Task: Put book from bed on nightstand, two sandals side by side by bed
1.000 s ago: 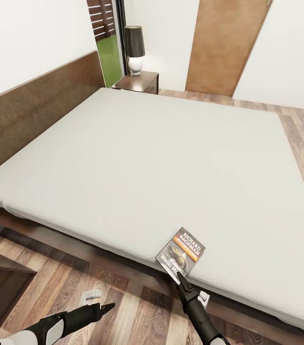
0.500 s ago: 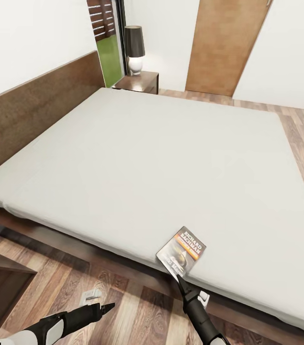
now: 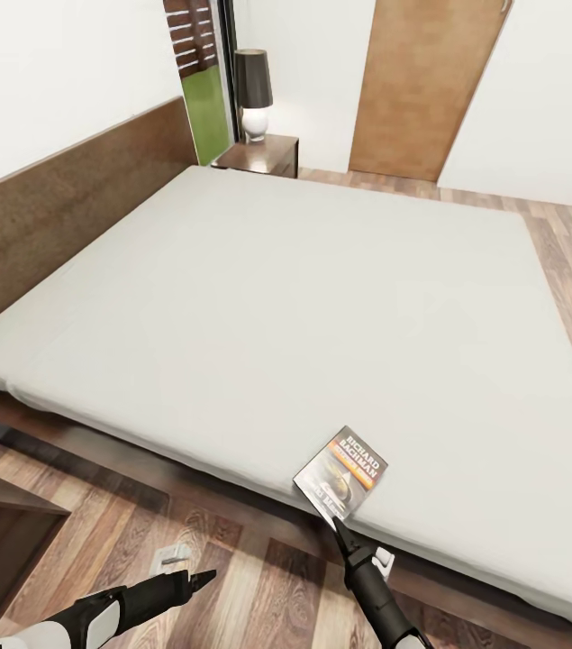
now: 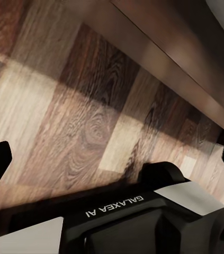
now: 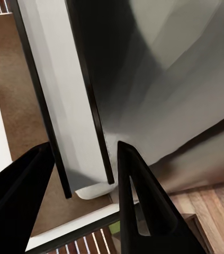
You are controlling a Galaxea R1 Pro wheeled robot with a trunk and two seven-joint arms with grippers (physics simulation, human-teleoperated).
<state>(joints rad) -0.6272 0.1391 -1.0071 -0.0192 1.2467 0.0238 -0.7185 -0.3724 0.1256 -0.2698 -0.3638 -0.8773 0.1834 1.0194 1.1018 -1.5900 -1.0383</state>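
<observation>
The left gripper [image 3: 206,574] hangs low over the wood floor [image 3: 231,586], just in front of the bed [image 3: 304,306], and its tips stand wide apart and hold nothing. In the left wrist view the floor [image 4: 80,121] shows brown planks, and the dark side of the bed frame [image 4: 180,53] runs across just past it. The right gripper [image 3: 338,523] reaches up to the near edge of the bed, and its tips meet the near corner of the book [image 3: 340,473]. In the right wrist view the two black fingers [image 5: 138,196] stand apart with the thin edge of the book [image 5: 80,106] between them, but I cannot tell if they are squeezing it. The book lies on the near edge of the bed with its near corner tipped up a little and sticking out past the edge. Its cover is dark with an orange band and white letters. Far past the bed, at its far corner by the headboard [image 3: 69,198], stands a small dark nightstand [image 3: 263,153] with a lamp [image 3: 254,95] on it. Beside that is a tall window [image 3: 200,77] with green grass outside, and a brown door [image 3: 425,86] is in the white wall across from the bed.
</observation>
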